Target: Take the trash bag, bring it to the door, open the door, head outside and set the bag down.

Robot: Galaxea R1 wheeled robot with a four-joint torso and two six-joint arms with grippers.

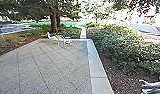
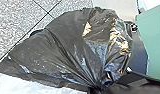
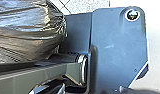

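One bag point(image 2: 68, 47): black, near our base point(image 3: 116, 45), over the paving point(image 1: 51, 62)
Left gripper point(image 2: 96, 89): we've got the bag's neck pinched
Right gripper: we honestly can't tell
Yard: bushes point(image 1: 121, 45) alongside, tree point(image 1: 54, 21) ahead

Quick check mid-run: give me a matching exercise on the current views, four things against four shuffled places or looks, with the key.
Things:
1. Trash bag
2. Pale border
3. Tree trunk
4. Bushes

Places or looks:
A. Beyond the far end of the paving
B. Dark, glossy, creased
C. Green and leafy
D. Along the paving's right side

Pairs: 1-B, 2-D, 3-A, 4-C
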